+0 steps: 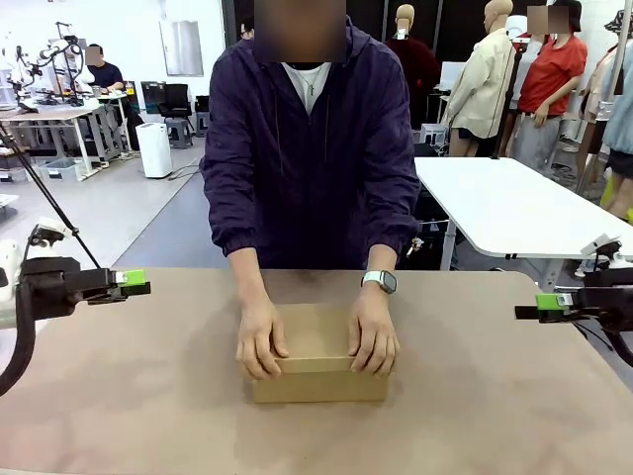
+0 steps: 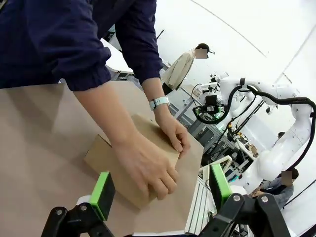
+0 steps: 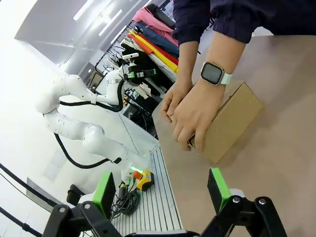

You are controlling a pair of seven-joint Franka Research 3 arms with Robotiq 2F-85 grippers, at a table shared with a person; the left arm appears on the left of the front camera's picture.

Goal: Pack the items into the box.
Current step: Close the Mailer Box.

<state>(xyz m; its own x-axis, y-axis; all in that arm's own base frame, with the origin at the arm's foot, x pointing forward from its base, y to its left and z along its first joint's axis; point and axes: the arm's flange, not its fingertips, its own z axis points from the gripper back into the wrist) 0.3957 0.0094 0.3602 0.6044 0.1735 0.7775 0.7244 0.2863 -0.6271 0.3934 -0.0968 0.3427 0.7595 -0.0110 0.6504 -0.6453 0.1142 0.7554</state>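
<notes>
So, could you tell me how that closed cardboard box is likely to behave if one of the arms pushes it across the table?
The cardboard box sits low and flat on the table, so it would probably slide rather than tip. Its plain faces look fairly stiff. With the person's hands pressing the lid, it likely wouldn't move yet.

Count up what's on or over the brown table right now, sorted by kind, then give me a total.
Cardboard box: 1, lid shut
Person's hands resting on the box: 2, one and the other
Robot tools held at the table's sides, both open: 2, left tool and right tool
Total: 5
</notes>
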